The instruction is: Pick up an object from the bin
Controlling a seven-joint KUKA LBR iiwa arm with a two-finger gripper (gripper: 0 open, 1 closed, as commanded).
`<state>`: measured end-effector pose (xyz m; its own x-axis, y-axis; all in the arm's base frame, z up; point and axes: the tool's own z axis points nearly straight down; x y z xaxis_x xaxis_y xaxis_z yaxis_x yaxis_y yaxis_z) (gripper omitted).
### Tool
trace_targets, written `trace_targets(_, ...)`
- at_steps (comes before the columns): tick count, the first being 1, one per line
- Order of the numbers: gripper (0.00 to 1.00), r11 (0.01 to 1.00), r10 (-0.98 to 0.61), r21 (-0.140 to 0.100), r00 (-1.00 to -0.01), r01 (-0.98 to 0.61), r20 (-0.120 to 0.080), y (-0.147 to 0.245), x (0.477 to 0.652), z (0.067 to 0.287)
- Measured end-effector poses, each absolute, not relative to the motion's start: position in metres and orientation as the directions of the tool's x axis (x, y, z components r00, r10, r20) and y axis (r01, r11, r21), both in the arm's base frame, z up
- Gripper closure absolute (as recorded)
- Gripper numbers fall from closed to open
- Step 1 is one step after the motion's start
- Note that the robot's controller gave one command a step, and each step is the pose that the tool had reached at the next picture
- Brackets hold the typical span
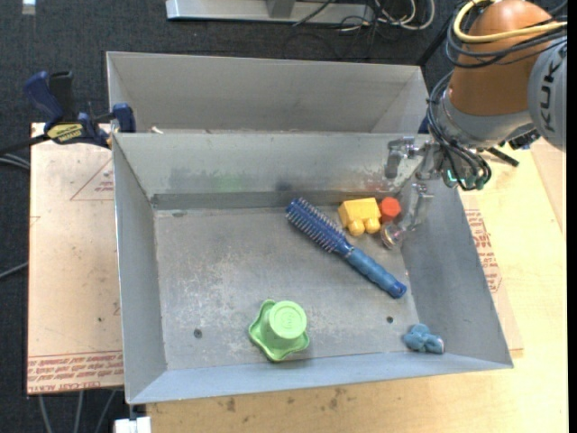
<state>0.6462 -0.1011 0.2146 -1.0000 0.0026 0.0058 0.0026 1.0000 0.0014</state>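
The dark letters "KU" stand on the grey arm (554, 87) at the right edge; no other print is legible.

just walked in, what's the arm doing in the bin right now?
The claw is down in the far right corner of the bin, right beside a small orange ball and a yellow toy block. Nothing visibly held. A blue hairbrush lies just in front of them. A green cup and a small blue lump sit near the front.

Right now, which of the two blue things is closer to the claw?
The long blue hairbrush, lying slantwise in the middle, close by the gripper. The small blue lump sits apart in the view's lower right corner.
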Motion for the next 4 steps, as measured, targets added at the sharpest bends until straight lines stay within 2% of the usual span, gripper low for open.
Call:
trace_targets(1, 0.0, 0.984, 0.176, 0.003, -0.984, 0.176, -0.001, -0.054, 0.628, 0.074)
trace_targets(2, 1.0, 0.984, 0.176, 0.001, -0.984, 0.176, -0.002, -0.055, 0.628, 0.076)
trace_targets(3, 1.0, 0.971, 0.24, 0.001, -0.971, 0.24, -0.005, -0.027, 0.63, 0.073)
trace_targets(4, 1.0, 0.978, 0.21, 0.004, -0.978, 0.21, -0.008, 0.028, 0.595, 0.22)
